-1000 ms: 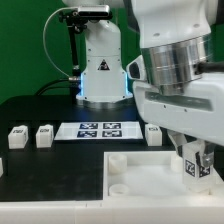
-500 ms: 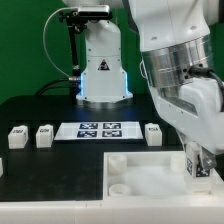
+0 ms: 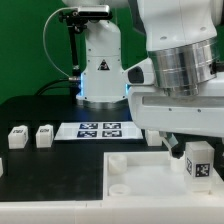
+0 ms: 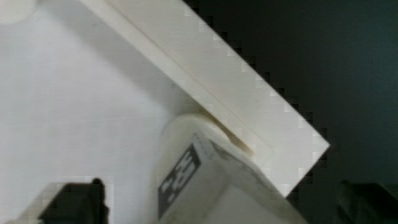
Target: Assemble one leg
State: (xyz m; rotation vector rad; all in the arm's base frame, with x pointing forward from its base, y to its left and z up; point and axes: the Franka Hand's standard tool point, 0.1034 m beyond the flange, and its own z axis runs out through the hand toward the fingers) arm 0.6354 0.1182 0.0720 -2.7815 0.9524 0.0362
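Leg upright at 4 o'clock in the exterior view, below the arm's hand, its end at a round corner socket of the white square piece. Gripper: dark fingertips flank the leg; they are open and do not pinch it. Marker board at 10 o'clock of the leg; loose leg and neighbouring post at 9 o'clock

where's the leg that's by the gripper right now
At the exterior view's far right, the leg stands under the gripper at the front right corner of the wide white piece, right of the marker board.
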